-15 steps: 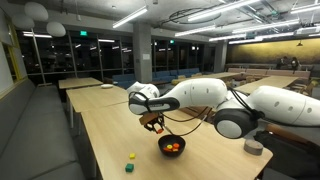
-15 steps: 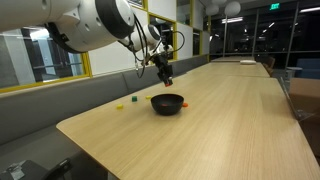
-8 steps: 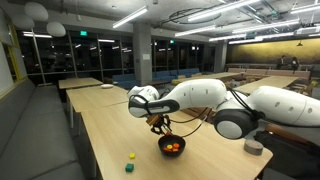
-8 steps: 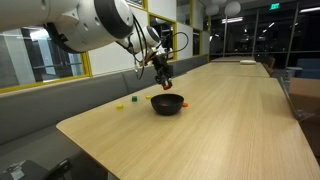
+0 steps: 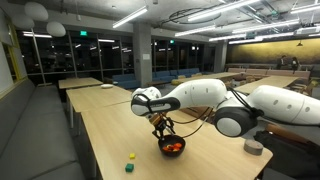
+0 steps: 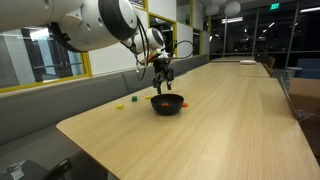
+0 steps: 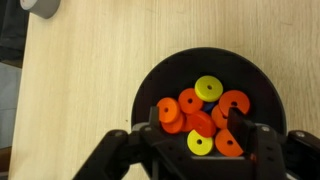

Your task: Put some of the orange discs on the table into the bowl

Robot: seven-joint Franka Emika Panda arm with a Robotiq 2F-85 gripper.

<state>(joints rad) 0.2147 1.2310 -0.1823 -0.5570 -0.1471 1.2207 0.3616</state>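
Centrally, in the wrist view, the black bowl [image 7: 152,78] rests on the light-wood table [image 7: 70,100] and holds a heap of orange discs [image 7: 186,108], overlapping one another on its floor, together with two yellow discs [image 7: 208,89] (one on the far side of the heap, one at its near edge, close to the fingers). The gripper [image 7: 198,150] enters from the bottom edge of this view, directly over the bowl; its two dark fingers [image 7: 140,148] stand apart, one at each side of the heap, and nothing is clamped between them. An orange disc lies just beside the finger at the picture's right; whether the two touch cannot be told. A small grey round object [image 7: 42,6] sits on the table at the upper left corner of this view, well apart from the bowl. In both exterior views the white arm [image 5: 200,95] reaches over the table and the gripper hangs pointing downward just above the bowl. In an exterior view a yellow piece [image 5: 131,156] and a green piece [image 5: 128,167] lie near each other on the table, apart from the bowl and nearer the table's end, while the grey round object lies on the opposite side of the bowl.
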